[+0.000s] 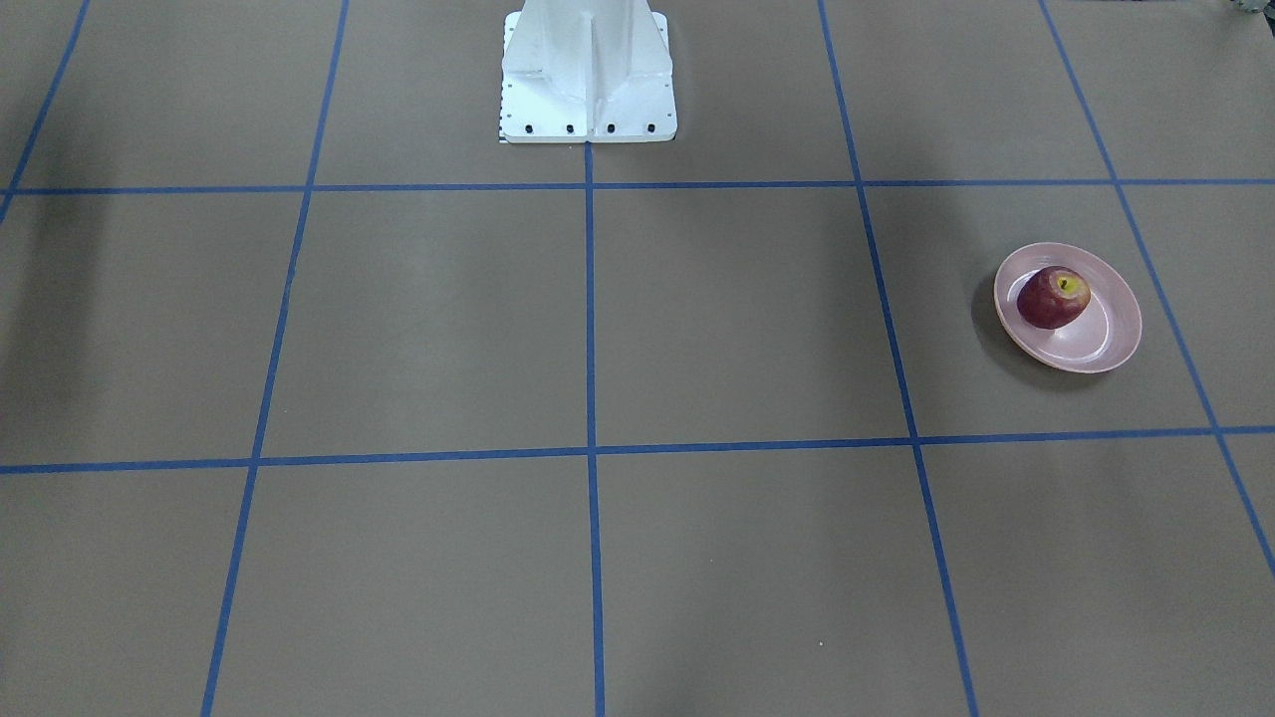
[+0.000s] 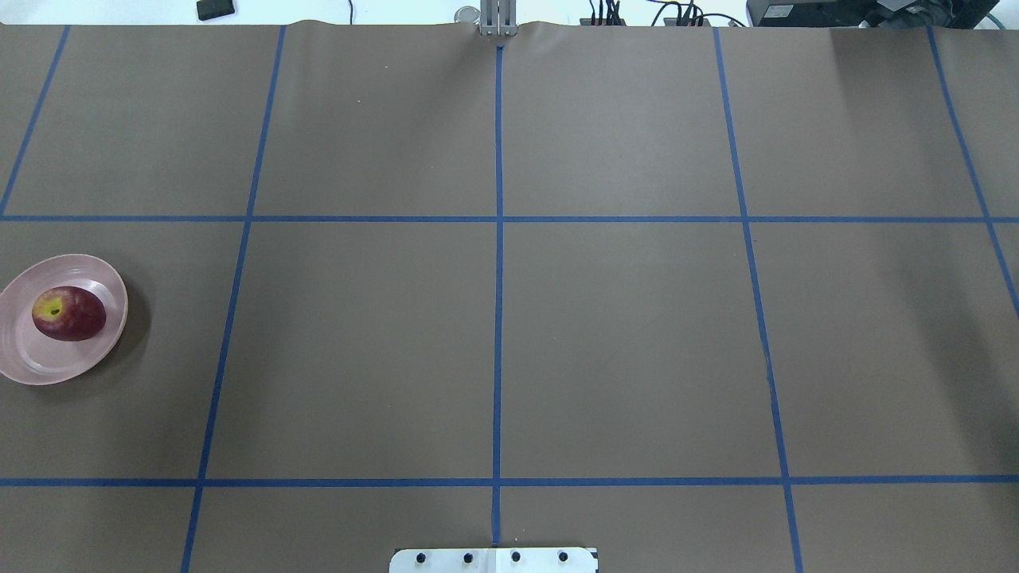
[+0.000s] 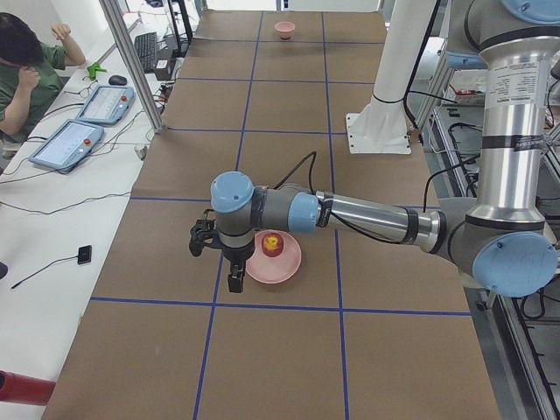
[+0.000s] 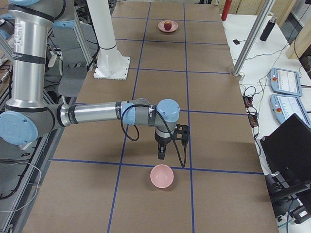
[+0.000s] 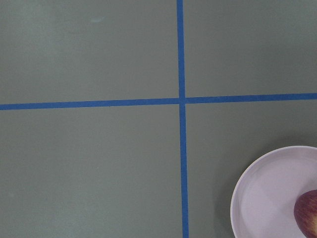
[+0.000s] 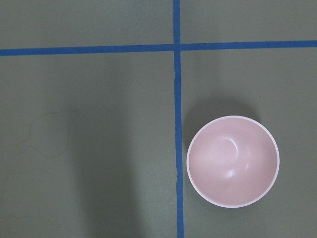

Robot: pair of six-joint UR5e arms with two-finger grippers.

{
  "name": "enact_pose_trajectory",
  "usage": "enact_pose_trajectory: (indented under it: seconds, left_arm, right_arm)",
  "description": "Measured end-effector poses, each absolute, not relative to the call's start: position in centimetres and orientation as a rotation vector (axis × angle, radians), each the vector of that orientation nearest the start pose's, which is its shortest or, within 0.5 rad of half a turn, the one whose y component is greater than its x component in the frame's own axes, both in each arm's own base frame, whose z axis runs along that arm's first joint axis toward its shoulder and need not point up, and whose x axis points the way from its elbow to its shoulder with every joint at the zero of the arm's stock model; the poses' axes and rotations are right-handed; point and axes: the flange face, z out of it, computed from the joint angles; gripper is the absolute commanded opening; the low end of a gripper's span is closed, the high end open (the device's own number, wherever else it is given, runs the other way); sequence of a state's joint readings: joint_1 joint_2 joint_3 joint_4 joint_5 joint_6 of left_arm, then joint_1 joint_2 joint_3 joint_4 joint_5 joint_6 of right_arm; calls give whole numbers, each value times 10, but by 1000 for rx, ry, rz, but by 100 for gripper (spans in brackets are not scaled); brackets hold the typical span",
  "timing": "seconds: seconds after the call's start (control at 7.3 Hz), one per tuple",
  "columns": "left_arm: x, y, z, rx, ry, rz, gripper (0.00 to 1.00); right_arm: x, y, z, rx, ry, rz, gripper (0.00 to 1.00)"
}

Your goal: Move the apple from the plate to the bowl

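Standing at the robot's base (image 2: 493, 559), you've got the plate (image 2: 32, 362) out around 10 o'clock, at the left end of the table (image 2: 621, 334), with the apple (image 2: 69, 313) sitting on it near the middle. The bowl (image 4: 162, 176) is way off at the opposite end, roughly 2 o'clock, just beside a tape line (image 6: 177, 124).

Brown-papered table (image 2: 621, 342) is wearing a grid of blue tape lines (image 2: 498, 239) and carrying a pink plate (image 2: 40, 362) at the robot's left end, a pink bowl (image 4: 162, 176) at the right end, plus the white robot pedestal (image 1: 588, 90).
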State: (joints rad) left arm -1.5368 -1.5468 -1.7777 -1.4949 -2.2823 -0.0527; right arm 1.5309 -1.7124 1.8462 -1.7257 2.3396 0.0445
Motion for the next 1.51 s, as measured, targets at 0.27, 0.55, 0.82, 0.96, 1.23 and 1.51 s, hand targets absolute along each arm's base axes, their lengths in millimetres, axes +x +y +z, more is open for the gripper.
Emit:
enact_pose_trajectory:
  seconds: [0.27, 0.55, 0.82, 0.96, 1.23, 1.51]
  left_arm:
    - [-46, -485, 573, 70, 775, 16, 98]
    - [-36, -493, 553, 81, 824, 11, 98]
    - [-7, -498, 542, 55, 830, 26, 98]
    - [4, -498, 538, 41, 836, 14, 98]
    - [26, -494, 529, 26, 851, -29, 98]
    - [40, -493, 518, 24, 864, -63, 98]
  right_arm:
    - [47, -430, 601, -45, -768, 10, 100]
    - [47, -431, 599, -41, -768, 9, 100]
    - [47, -431, 598, -39, -768, 8, 100]
    - [48, -431, 598, -39, -768, 9, 100]
    - [48, -431, 596, -34, -765, 6, 100]
    - [51, -437, 597, -22, -723, 3, 100]
